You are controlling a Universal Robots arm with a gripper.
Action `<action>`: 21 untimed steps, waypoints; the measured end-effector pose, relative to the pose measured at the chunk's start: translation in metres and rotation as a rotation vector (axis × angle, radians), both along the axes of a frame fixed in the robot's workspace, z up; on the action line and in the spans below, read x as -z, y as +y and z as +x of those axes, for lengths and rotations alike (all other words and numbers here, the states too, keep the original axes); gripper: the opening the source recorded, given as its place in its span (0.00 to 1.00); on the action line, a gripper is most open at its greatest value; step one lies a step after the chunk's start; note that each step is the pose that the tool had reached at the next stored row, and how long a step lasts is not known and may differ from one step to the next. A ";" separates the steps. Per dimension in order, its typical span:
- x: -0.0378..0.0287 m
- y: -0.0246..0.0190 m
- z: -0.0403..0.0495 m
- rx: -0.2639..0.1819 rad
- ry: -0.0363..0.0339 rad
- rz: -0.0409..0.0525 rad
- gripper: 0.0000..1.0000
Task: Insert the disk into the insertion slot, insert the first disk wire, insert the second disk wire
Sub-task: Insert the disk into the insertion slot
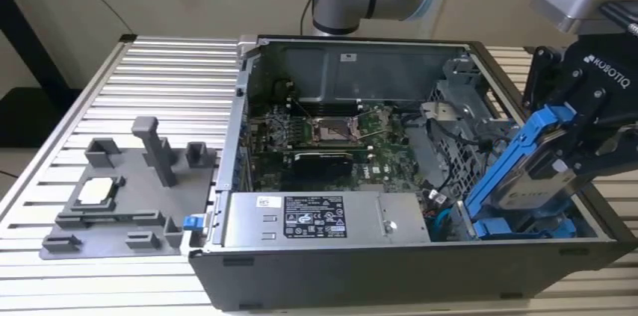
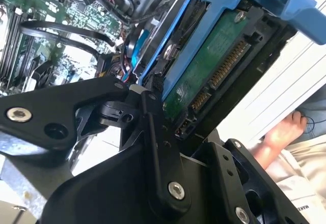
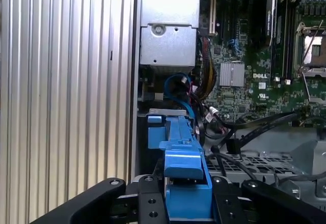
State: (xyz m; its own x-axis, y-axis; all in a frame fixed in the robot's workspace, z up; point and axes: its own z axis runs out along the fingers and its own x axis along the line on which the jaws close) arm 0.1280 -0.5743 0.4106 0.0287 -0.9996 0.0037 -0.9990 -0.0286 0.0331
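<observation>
Jaws of the gripper [image 1: 570, 153] were clamped on the disk [image 1: 524, 185], tilted at lower right of the exterior view; loose cables [image 3: 265, 127] nearby might be pinched.

The exterior view looks down on the computer case [image 1: 399, 282]; both wrist views (close in) share its motherboard [image 2: 46, 15] [image 3: 254, 56].

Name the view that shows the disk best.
The exterior view: the disk hangs tilted over the computer case, label and blue carrier visible. The second wrist view shows its green circuit board and connectors; the first wrist view sees it edge-on.
</observation>
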 end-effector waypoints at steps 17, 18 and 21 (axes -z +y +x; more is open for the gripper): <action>0.0312 0.0007 0.0018 0.000 0.0000 0.0002 0.33; 0.0330 0.0008 0.0018 0.000 0.0000 0.0002 0.33; 0.0384 0.0008 0.0018 0.000 0.0000 0.0003 0.33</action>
